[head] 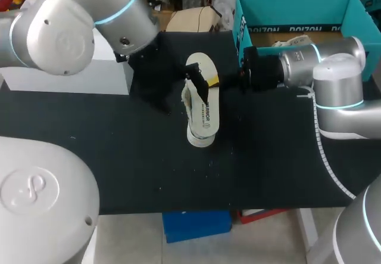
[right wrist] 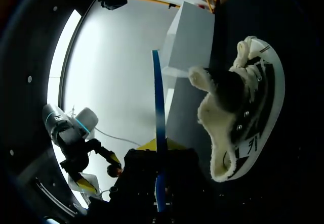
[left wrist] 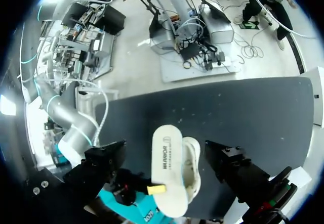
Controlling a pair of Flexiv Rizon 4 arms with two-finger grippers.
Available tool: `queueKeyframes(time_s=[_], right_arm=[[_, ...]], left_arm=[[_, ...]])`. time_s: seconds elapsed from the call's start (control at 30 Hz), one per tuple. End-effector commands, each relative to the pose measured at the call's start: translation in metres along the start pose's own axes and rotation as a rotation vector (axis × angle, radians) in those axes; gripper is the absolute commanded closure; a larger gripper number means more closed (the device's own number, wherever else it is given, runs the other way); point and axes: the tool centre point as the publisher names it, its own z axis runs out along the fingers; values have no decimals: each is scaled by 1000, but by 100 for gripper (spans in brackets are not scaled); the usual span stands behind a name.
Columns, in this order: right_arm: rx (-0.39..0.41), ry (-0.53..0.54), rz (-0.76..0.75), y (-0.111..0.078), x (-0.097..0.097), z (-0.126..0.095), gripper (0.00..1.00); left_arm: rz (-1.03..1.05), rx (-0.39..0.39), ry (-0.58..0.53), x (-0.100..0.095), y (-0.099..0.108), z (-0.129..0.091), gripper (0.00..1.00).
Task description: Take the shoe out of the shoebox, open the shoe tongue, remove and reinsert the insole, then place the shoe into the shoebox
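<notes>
On the black worktop [head: 119,157], the shoe [head: 202,112] stands upright at the middle, below the spread-apart fingers of my left hand [left wrist: 164,147]. My right hand [head: 249,73] is closed on the insole, holding it above the shoe. Farther back stand a white box [head: 65,76] and the teal shoebox [head: 297,8].

Shoe: black low shoe [head: 201,112], fleecy woolly lining, smooth pale sole.
Table: black tabletop [head: 119,157], matt, faintly speckled.
Box: teal shoebox [head: 286,5], matt cardboard.
Arms: silver-grey arm casings [head: 77,19], smooth, glossy.
</notes>
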Motion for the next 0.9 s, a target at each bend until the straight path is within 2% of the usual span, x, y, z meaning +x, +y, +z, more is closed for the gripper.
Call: queueKeyframes(time_s=[0.03,0.3,0.5,0.9], right_arm=[[-2,0,0,0,0,1,100],[-2,0,0,0,0,1,100],[-2,0,0,0,0,1,100],[-2,0,0,0,0,1,100]], left_arm=[[22,-54,647,-14,4,5,0],[72,-124,601,-24,9,6,0],[70,-113,591,-27,14,10,0],[65,-147,527,-30,25,15,0]])
